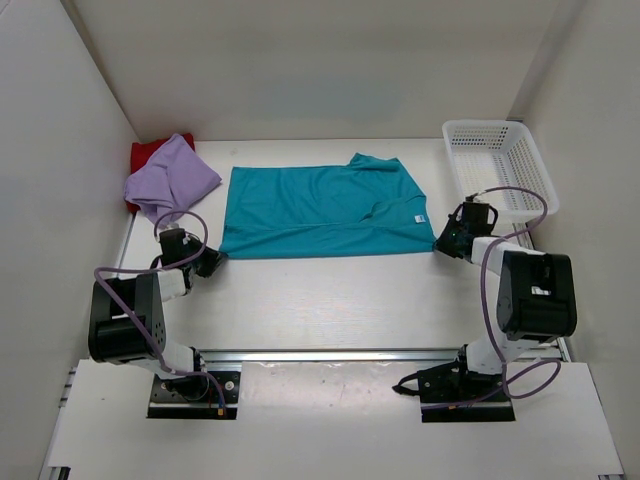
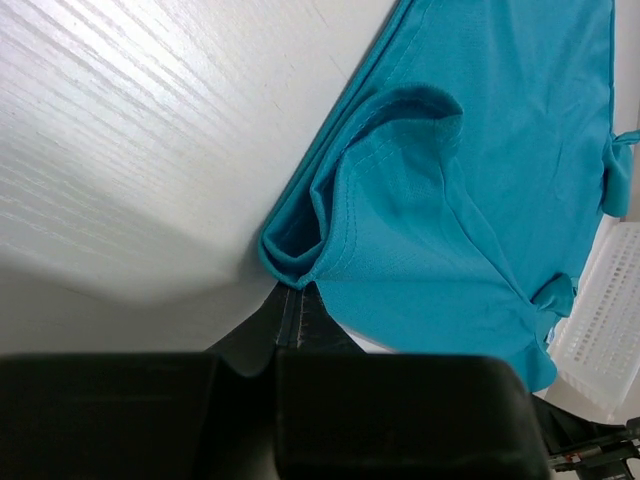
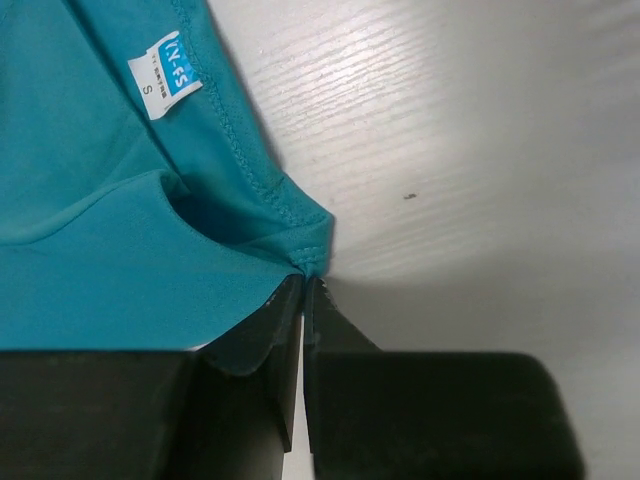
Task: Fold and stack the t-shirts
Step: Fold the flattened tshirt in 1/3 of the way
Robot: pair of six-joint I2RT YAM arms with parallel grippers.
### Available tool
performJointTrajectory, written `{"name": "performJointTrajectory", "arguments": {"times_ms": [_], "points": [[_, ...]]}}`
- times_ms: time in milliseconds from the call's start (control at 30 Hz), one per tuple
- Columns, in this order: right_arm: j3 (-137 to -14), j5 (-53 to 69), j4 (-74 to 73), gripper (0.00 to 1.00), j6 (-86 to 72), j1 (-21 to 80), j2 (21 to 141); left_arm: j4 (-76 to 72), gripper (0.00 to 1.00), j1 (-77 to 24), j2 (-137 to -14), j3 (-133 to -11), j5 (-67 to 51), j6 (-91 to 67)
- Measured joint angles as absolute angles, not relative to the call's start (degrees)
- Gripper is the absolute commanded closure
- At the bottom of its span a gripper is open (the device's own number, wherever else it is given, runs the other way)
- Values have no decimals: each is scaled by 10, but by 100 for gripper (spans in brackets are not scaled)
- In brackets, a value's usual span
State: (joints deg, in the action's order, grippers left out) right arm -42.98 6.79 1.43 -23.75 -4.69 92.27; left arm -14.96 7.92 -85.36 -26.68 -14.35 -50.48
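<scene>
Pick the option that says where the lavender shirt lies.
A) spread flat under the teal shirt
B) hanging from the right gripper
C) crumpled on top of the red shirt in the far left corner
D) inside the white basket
C: the lavender shirt lies bunched over the red shirt at the far left corner of the table, away from the basket.

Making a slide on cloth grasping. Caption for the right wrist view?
Right pincer shut on a corner of the teal t-shirt, size label showing, on the white table.
</scene>
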Motion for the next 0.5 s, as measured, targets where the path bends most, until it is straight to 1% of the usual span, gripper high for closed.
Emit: {"name": "performJointTrajectory", "arguments": {"times_ms": [133,233,367,500], "points": [[-418,58,-8,100,-240,-41,896,-131,100,81,-834,-260,-146,-497],[-371,56,-18,100,-247,-38,846,-111,100,101,-792,-233,-155,-482],[-277,68,-40,100,-266,-46,740,-43,100,127,-703,-195,-157,-451],[-210,75,-86,100,-286,-63,608,41,100,134,-587,-163,-155,-412]]}}
